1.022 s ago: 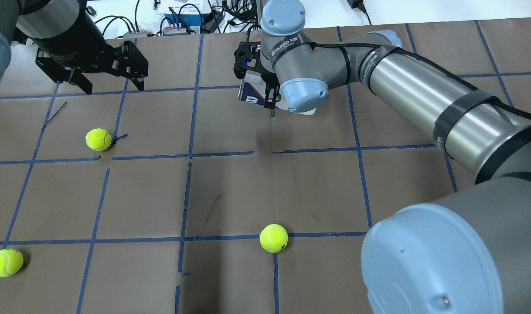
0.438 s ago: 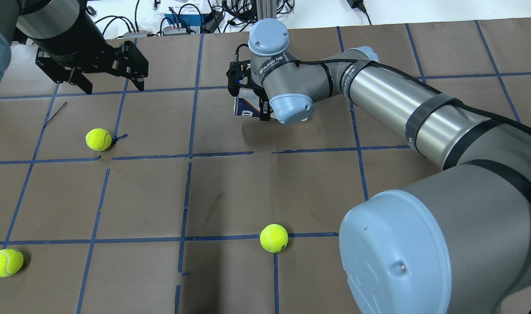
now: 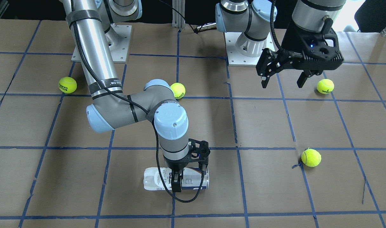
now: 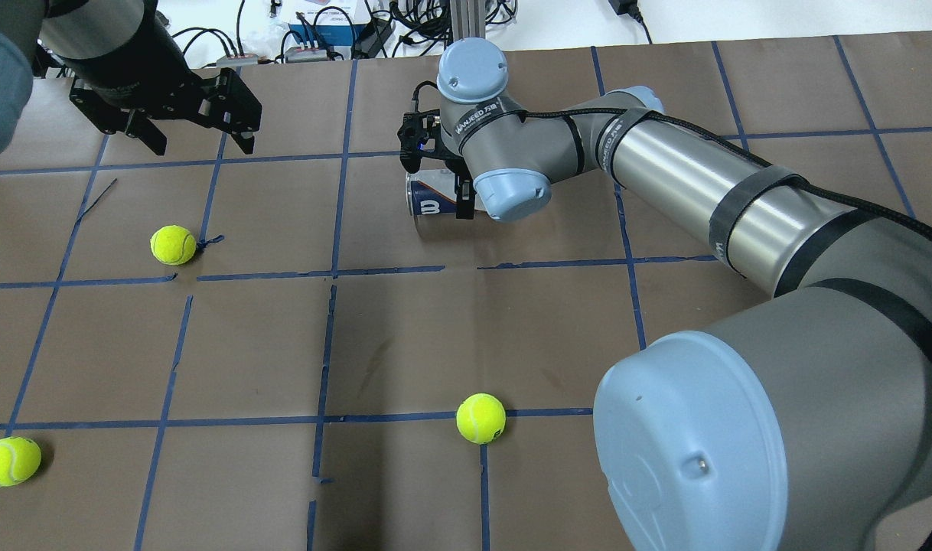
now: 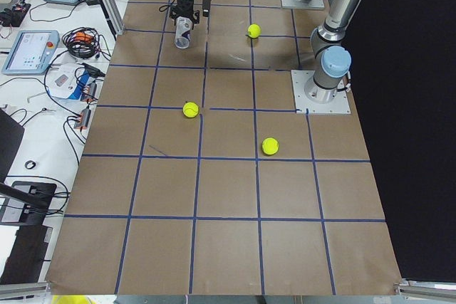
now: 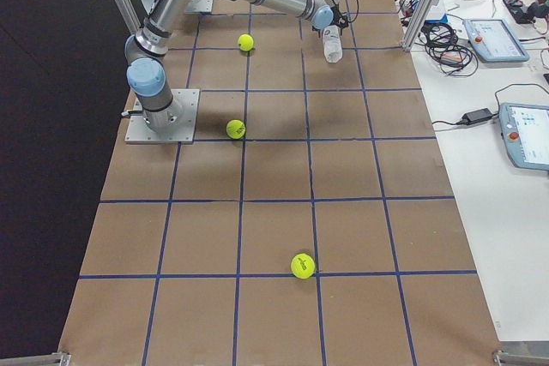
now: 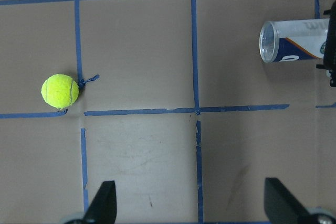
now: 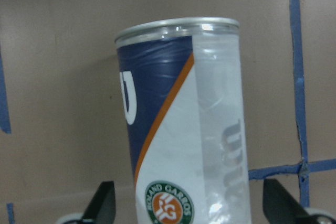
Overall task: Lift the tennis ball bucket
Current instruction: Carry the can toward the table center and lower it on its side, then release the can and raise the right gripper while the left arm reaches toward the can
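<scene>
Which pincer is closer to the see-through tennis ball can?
The right one. The right pincer sits over the tennis ball can, a finger on each side. The left pincer hangs open far off toward the robot's left, near a tennis ball.

On the counter, far half from the robot and about centre, the tennis ball bucket lies on its side, long axis across, rim toward the robot's left. The right claw straddles it nearer the rim end, one finger on each side. The left claw hangs over the left half, well apart.

- ball A: left of the bucket, slightly nearer the robot.
- ball B: centre, robot's side.
- ball C: far left, robot's side.
- ball D: right, robot's side.
</scene>
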### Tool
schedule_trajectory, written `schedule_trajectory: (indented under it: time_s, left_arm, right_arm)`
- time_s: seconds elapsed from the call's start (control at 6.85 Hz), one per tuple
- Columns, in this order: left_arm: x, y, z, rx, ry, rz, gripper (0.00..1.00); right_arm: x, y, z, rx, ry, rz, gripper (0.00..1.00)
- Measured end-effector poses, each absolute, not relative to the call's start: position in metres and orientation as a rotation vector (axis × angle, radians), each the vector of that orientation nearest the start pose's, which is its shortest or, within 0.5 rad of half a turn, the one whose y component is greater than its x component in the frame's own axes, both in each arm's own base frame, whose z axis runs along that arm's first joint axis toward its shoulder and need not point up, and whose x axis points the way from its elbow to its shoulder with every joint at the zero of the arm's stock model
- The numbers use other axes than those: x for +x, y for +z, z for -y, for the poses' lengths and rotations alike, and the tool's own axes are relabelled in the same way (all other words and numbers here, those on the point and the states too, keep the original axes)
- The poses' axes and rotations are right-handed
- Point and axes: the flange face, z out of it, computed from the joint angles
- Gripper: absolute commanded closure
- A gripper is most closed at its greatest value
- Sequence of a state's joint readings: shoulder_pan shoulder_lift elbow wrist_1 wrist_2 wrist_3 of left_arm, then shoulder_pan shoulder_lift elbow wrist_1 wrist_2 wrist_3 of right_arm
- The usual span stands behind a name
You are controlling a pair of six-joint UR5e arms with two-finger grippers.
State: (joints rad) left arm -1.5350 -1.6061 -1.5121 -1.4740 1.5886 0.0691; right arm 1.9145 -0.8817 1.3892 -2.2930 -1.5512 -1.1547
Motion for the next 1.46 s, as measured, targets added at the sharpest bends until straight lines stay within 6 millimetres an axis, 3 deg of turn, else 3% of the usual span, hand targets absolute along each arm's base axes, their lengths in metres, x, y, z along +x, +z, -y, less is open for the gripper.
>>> schedule_trajectory:
  time_s: [0.29,0.44,0.73,0.88,1.02,1.17,1.46]
  left_arm:
    - [-0.116,0.468,0.580,0.066,-0.168,-3.190,0.07]
    - [-0.119,0.434,0.612,0.053,-0.118,-3.243,0.07]
    - [-0.129,0.364,0.658,0.031,-0.023,-3.377,0.07]
    - [-0.137,0.326,0.675,0.019,-0.007,-3.467,0.07]
    - [-0.146,0.292,0.689,-0.004,-0.005,-3.566,0.07]
    - [-0.155,0.267,0.696,-0.032,0.018,-3.671,0.07]
    - [-0.168,0.235,0.691,-0.081,0.117,-3.834,0.07]
  right_arm:
    - [0.355,0.271,0.653,-2.106,-0.435,-2.401,0.00]
    - [0.317,0.300,0.665,-1.944,-0.485,-2.510,0.00]
    - [0.208,0.354,0.681,-1.397,-0.460,-2.753,0.00]
    - [0.174,0.383,0.669,-1.086,-0.367,-2.861,0.00]
    - [0.157,0.411,0.644,-0.779,-0.233,-2.948,0.00]
    - [0.148,0.440,0.617,-0.519,-0.122,-3.023,0.00]
    - [0.139,0.483,0.571,-0.194,-0.017,-3.113,0.00]
